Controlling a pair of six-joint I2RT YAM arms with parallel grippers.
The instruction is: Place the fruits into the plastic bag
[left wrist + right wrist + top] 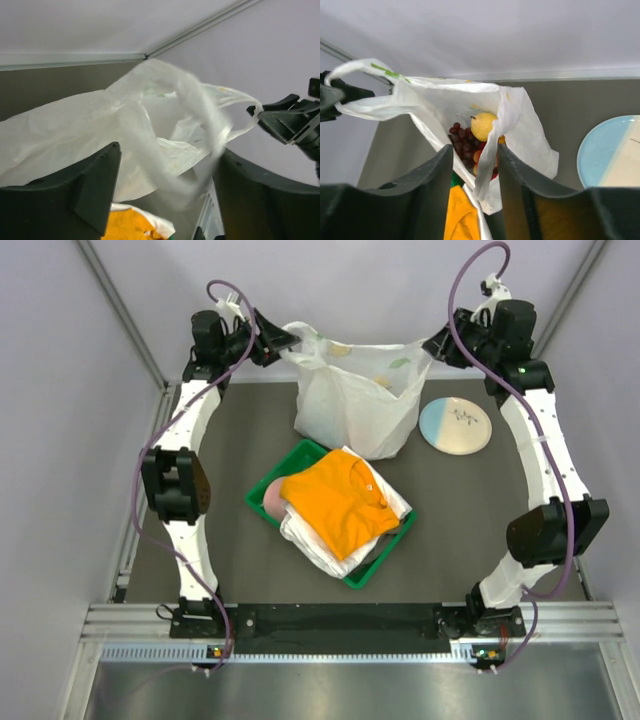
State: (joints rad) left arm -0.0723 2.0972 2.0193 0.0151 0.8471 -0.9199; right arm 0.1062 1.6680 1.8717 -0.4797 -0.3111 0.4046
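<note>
The white plastic bag stands open at the back of the table, stretched between my two grippers. In the right wrist view the bag holds the fruits: a yellow pear, dark purple grapes and red and orange pieces. My left gripper is at the bag's left handle; its jaws stand wide apart in the left wrist view, with blurred bag film between them. My right gripper is at the right handle. Its jaws stand partly apart, and a strip of handle hangs against the right finger.
A green tray with folded orange and white clothes and a pink rounded item lies just in front of the bag. A pale blue and cream plate lies to the bag's right. Enclosure walls stand close behind both grippers.
</note>
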